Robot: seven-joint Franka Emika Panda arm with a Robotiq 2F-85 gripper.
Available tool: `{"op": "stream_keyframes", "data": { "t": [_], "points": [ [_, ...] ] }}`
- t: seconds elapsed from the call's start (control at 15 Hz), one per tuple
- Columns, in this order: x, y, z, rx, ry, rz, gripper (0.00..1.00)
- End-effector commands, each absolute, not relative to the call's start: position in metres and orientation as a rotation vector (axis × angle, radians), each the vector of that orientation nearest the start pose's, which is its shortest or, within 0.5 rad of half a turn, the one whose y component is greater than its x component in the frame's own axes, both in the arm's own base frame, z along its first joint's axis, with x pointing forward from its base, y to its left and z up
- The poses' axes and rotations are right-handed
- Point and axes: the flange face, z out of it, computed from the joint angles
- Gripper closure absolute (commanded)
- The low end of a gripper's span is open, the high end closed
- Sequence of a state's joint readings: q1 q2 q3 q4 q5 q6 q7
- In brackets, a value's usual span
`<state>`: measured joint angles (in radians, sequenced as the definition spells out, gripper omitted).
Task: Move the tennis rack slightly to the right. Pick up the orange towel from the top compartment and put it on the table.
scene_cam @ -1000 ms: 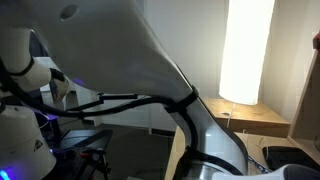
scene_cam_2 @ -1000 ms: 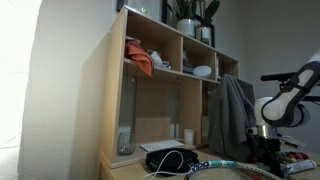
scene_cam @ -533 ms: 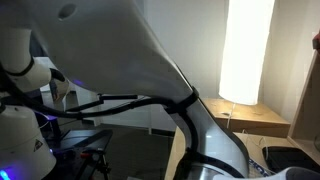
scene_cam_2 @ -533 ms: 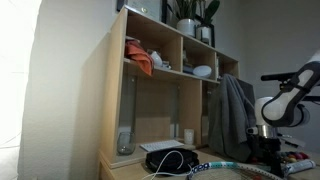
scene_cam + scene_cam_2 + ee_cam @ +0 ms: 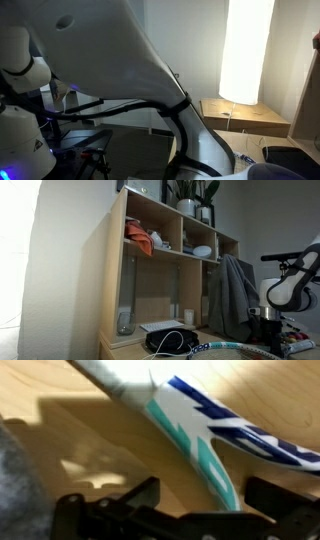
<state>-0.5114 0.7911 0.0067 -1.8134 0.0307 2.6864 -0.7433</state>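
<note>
The tennis racket (image 5: 195,445), white with teal and blue marks, lies on the wooden table (image 5: 60,450). In the wrist view its throat runs between the jaws of my gripper (image 5: 212,500), which stand wide open on either side without touching it. In an exterior view the racket's head (image 5: 240,349) lies at the bottom edge, below the arm (image 5: 287,285). The orange towel (image 5: 141,242) lies bunched in the top left compartment of the wooden shelf unit (image 5: 112,280).
Plants (image 5: 190,194) stand on top of the shelf unit, and a white bowl (image 5: 202,251) sits in another compartment. A grey cloth (image 5: 235,295) hangs beside the shelf. White cables (image 5: 170,340) lie on the table. My arm's white body (image 5: 130,60) fills an exterior view beside a bright lamp (image 5: 245,50).
The arm has shifted slightly in both exterior views. The towel and the shelf stand as before.
</note>
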Motion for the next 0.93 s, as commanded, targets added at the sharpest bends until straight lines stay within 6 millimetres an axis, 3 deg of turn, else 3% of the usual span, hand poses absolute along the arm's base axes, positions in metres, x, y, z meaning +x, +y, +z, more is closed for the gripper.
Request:
{"op": "stream_keyframes", "data": {
  "t": [0.0, 0.4, 0.8, 0.87],
  "points": [
    [0.545, -0.302, 0.122, -3.168, -0.373, -0.205, 0.0],
    [0.528, -0.293, 0.142, -3.177, -0.388, -0.322, 0.0],
    [0.523, -0.29, 0.139, -3.183, -0.374, -0.295, 0.0],
    [0.523, -0.29, 0.138, -3.184, -0.37, -0.291, 0.25]
  ]
}}
